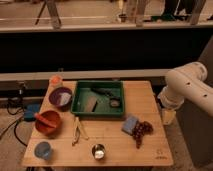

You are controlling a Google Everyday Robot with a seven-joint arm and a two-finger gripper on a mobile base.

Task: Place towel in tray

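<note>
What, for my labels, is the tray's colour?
Green tray, camera view; tool hangs beside the right edge of the table.

Wooden surface (pixel 120 144) on a grey floor (pixel 9 158); dark panel (pixel 100 50) and pale rail (pixel 100 75) behind; gripper (pixel 168 116) at surface's right edge.

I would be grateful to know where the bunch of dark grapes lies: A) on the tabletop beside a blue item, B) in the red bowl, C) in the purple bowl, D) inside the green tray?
A: the grapes lie on the table right beside the blue item, outside the green tray; the gripper hangs by the table's right edge.
</note>
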